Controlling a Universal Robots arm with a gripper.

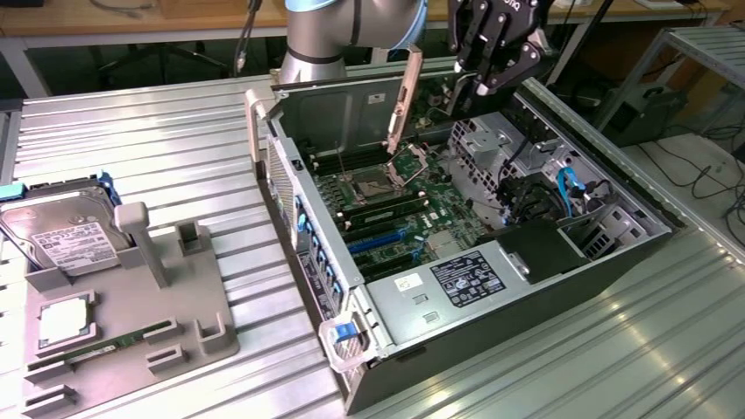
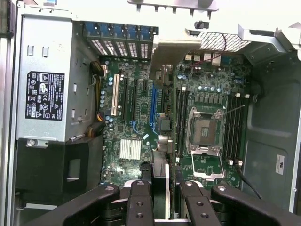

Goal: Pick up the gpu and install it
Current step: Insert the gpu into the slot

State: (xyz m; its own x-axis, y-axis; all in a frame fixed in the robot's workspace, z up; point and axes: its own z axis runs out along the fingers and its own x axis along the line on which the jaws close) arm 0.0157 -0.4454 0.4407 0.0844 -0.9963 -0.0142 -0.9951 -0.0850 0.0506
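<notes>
The gpu (image 1: 434,98), a green card with a long pale metal bracket (image 1: 403,100), hangs upright over the open computer case (image 1: 605,249), above the motherboard (image 1: 402,205). My gripper (image 1: 487,85) is shut on the card's top edge, at the end away from the bracket. In the wrist view the gpu (image 2: 160,165) shows edge-on between the black fingers (image 2: 140,202), running over the motherboard (image 2: 141,117) with its bracket (image 2: 171,47) near the case's rear slot openings. It hangs well above the blue expansion slot (image 2: 153,106).
A labelled power supply (image 1: 466,279) fills the case's near end. On the exterior view's left a grey holder (image 1: 174,288) carries a silver hard drive (image 1: 58,231), a CPU (image 1: 64,319) and a RAM stick (image 1: 105,345). The table (image 1: 152,148) is ribbed metal.
</notes>
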